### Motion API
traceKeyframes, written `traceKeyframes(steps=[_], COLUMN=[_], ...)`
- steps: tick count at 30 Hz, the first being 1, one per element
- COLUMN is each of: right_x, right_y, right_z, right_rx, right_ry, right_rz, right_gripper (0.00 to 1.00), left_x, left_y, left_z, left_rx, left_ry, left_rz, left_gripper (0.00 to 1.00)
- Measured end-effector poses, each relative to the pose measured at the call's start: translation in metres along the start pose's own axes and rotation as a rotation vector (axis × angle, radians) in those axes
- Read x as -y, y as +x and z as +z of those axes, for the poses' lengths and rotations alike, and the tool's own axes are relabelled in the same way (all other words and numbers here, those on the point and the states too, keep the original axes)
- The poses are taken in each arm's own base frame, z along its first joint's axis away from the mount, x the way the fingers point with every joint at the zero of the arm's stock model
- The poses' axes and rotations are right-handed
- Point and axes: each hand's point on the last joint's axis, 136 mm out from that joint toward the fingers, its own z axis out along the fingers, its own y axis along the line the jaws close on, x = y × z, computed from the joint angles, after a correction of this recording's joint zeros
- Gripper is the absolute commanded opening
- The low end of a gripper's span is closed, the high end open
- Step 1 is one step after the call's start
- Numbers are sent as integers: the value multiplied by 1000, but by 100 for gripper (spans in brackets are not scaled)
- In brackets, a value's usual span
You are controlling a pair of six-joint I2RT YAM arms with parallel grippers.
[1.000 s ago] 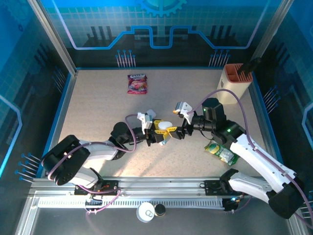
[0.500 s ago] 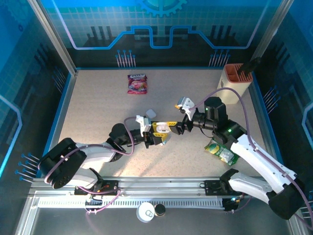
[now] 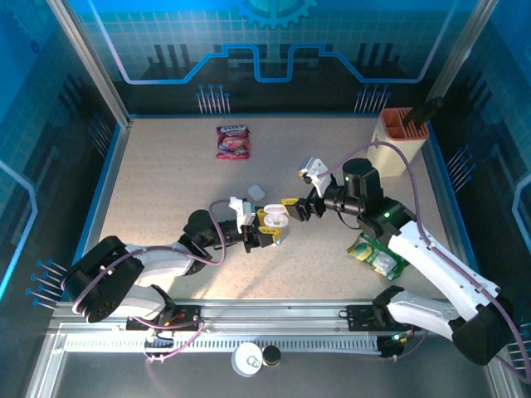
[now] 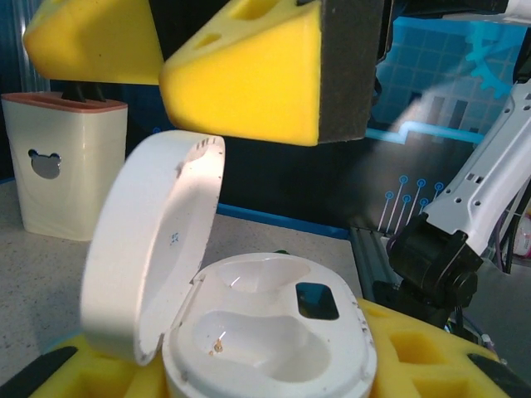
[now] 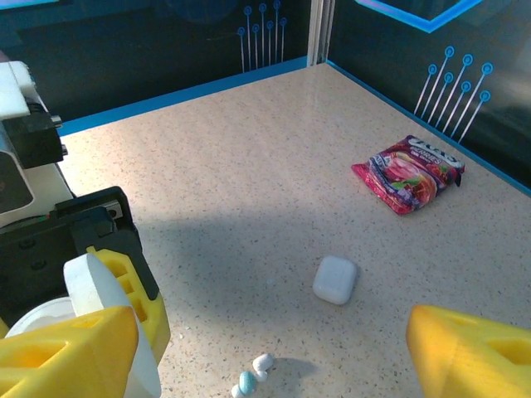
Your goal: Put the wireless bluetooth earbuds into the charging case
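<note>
**Status, insertion step**

1. L gripper (image 3: 265, 230): clamped on the base of the charging case (image 4: 270, 336), lid hinged up and open. Both wells look empty in the L wrist view.
2. R gripper (image 5: 274, 336): jaws spread wide, nothing between them. In the L wrist view its yellow pads hang just above the open case.
3. Earbuds (image 5: 255, 372): on the table, seen low in the R wrist view between the R fingers and near the L gripper's yellow pad. One is white, one pale blue.

**Key relation**

- The earbuds lie below the R gripper, slightly to the case side of its centre line.
- The pair forms a short diagonal, upper right to lower left in the R wrist view.
- The R arm is free, while the L arm is occupied w/ the case. You'd likely pick w/ R: lower it, then line the jaws across one bud.

**Limits**

- Stem direction of each bud: too small to tell.
- The blue bud sits at the frame edge, so its full outline is unclear.
- The case is held clear of the table.
- Small closed white case (image 5: 335, 279) lies farther out. Don't mistake it for the target.
</note>
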Motion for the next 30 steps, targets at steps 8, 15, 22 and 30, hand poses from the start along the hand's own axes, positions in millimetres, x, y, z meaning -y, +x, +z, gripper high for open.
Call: traceKeyframes(steps=[8, 15, 22, 30], right_x=[-1, 27, 37, 3], right_y=[-3, 23, 92, 168], right_z=[-24, -16, 25, 70], right_rx=[88, 26, -188, -469], right_ry=[27, 113, 151, 106], right_rz=[89, 321, 560, 706], right_gripper=[87, 80, 76, 74], left_x=[-36, -68, -99, -104], left_y=[1, -10, -20, -22], left_z=[-20, -41, -66, -73], left_rx=[24, 57, 83, 87], left_ry=[-116, -217, -318, -333], left_rz=[-18, -7, 6, -10], left_gripper=[22, 22, 22, 21])
